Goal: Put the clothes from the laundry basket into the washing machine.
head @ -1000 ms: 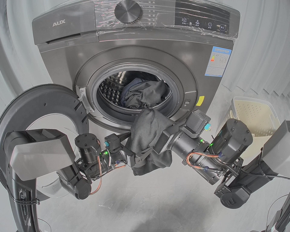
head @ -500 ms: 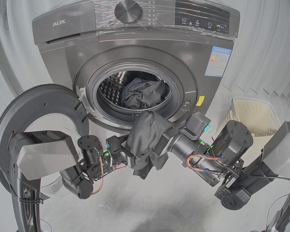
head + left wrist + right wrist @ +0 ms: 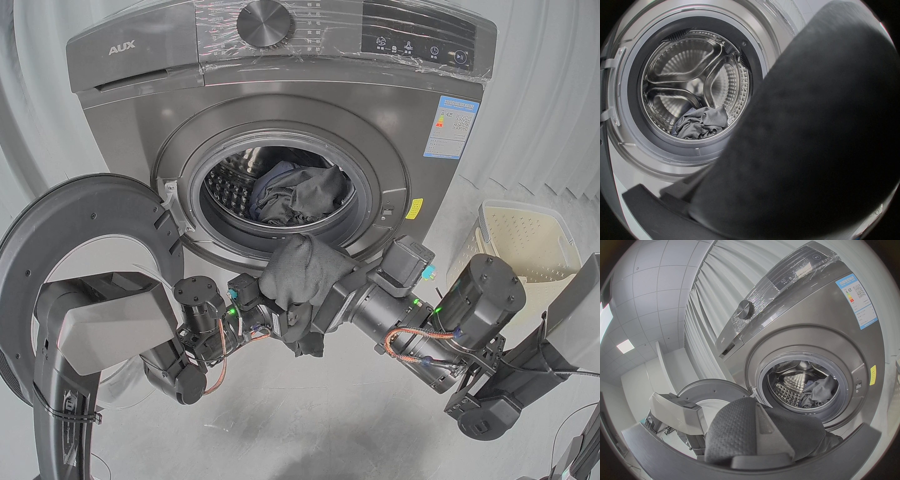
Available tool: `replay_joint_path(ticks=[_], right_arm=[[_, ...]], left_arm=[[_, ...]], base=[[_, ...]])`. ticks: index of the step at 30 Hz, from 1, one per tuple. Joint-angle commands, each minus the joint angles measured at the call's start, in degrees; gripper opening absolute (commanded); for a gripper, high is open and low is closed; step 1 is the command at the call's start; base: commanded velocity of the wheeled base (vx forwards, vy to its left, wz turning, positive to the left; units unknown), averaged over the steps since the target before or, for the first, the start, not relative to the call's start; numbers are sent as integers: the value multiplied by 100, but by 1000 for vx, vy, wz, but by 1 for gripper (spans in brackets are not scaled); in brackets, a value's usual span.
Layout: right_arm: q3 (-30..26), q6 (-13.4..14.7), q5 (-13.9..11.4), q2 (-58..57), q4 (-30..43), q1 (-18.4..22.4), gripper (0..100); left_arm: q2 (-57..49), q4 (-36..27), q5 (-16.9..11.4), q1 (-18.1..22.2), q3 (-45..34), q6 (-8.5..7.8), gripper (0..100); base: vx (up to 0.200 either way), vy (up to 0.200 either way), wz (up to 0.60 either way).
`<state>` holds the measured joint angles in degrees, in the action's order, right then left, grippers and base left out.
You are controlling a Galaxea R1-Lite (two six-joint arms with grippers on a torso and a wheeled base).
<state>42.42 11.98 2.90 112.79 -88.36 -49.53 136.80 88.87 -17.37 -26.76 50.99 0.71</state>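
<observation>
Dark garment drapes over left gripper and right gripper, at 6 o'clock below the washing machine opening; the right one looks clamped; I cannot tell whether the left is. Clothes already lie inside. Laundry basket at 3 o'clock looks emptied; this piece probably goes in last.

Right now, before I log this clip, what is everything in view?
washing machine: one, grey, straight ahead, drum open
door: one, grey, swung open to the robot's left
clothes: one heap, dark grey and blue, inside the drum
garment: one, dark grey, draped over both grippers below the drum opening
laundry basket: one, cream, on the floor right of the machine
curtain: white, behind the machine
left gripper: under the garment
right gripper: under the garment
</observation>
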Motion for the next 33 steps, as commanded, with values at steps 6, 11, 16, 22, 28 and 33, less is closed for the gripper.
replay_joint_path(ticks=[6,11,16,22,28,33], right_arm=[[-41,15,9,-161,-6,172,0],[-111,41,9,-152,3,655,0],[-191,76,9,-81,3,761,0],[-358,85,17,103,3,778,0],[-428,76,9,358,3,787,0],[-445,50,0,648,3,743,0]], left_arm=[[22,16,41,65,130,123,0],[-418,16,15,65,-116,175,0],[-945,16,15,-14,-503,193,0],[-1560,16,15,-102,-801,395,0],[-2044,16,15,-110,-1153,421,0],[-2448,16,15,-102,-1461,421,0]], base=[[0,0,0],[0,0,0],[0,0,0],[0,0,0],[0,0,0],[0,0,0]])
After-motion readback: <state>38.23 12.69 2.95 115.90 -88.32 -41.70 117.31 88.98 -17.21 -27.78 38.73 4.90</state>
